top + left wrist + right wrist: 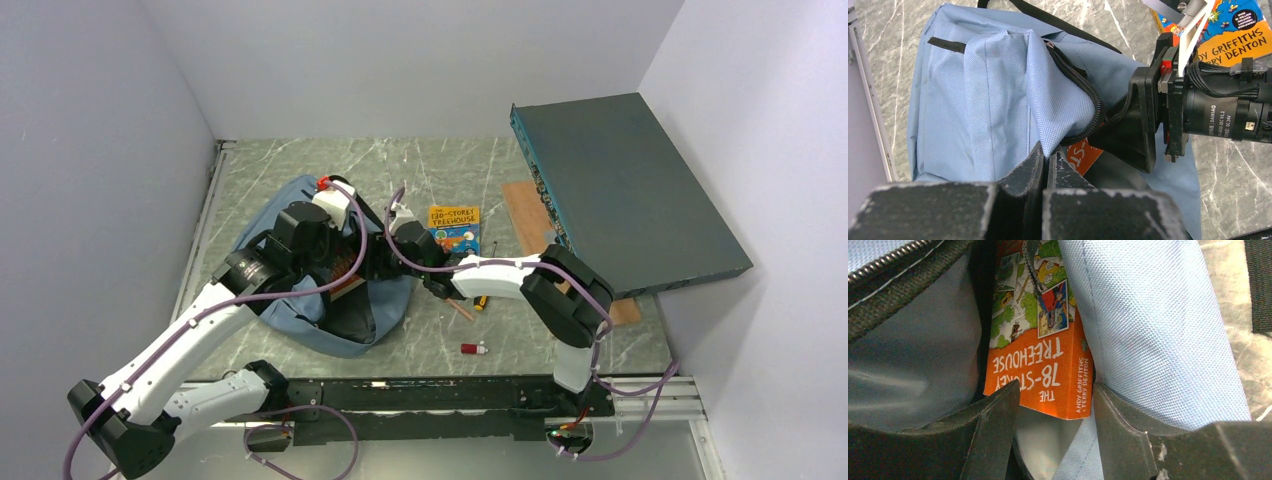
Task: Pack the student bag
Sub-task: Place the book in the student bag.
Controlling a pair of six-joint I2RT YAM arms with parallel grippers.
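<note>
Student bag (388,305) lies unzipped on table (440,170), left of centre. We see left gripper (1045,154) clenched on bag's blue opening flap. Right gripper (1055,390) inside bag, jaws spread, orange book (1040,365) just beyond; contact we cannot tell.

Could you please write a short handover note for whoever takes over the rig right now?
Left gripper: shut on the student bag, pinching the fabric at the zip edge and holding the opening up.
Right gripper: inside the opening, jaws apart on either side of the orange book. Whether they grip it is unclear.
Done: the orange book is inside the bag.
Left: the second book, a small red item and a thin stick lie on the table outside the bag. The bag is unzipped.
</note>
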